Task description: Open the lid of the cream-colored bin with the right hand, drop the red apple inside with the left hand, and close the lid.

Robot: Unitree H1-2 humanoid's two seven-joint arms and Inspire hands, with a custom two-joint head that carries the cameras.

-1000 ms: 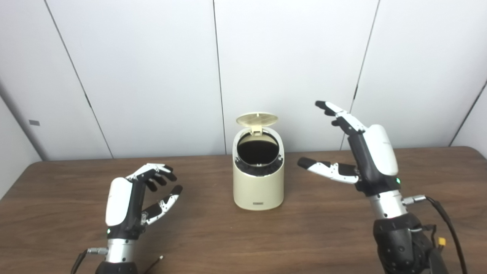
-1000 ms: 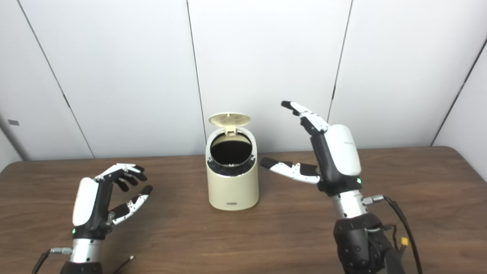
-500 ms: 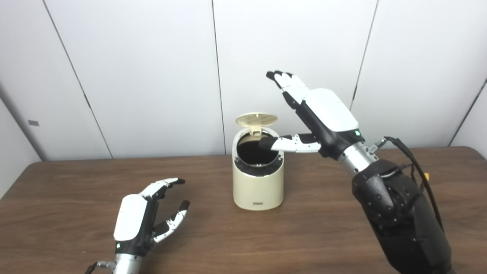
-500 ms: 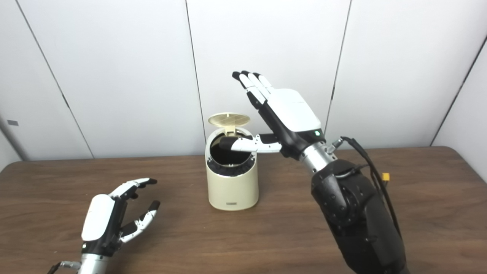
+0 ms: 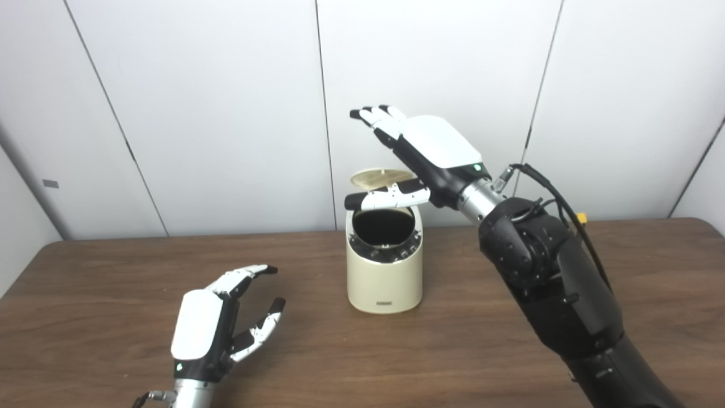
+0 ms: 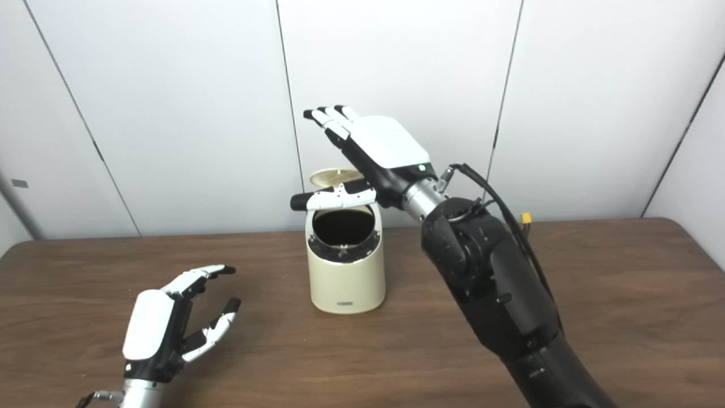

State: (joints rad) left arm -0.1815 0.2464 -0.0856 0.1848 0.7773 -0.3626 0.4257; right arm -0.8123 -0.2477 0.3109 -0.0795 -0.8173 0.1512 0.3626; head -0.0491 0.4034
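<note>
Cream-colored bin (image 5: 385, 277): small, rounded, upright near the middle of the brown table (image 5: 481, 351), toward the far edge, before the white wall panels. Top cut at a slant toward the camera; round mouth open, interior dark, ringed by a grey collar. A small dark label low on the front wall. Lid (image 5: 378, 178): round, cream, ribbed on the underside, hinged at the rear rim and raised above the mouth, partly hidden in both views. Red apple: not seen in either view.
</note>
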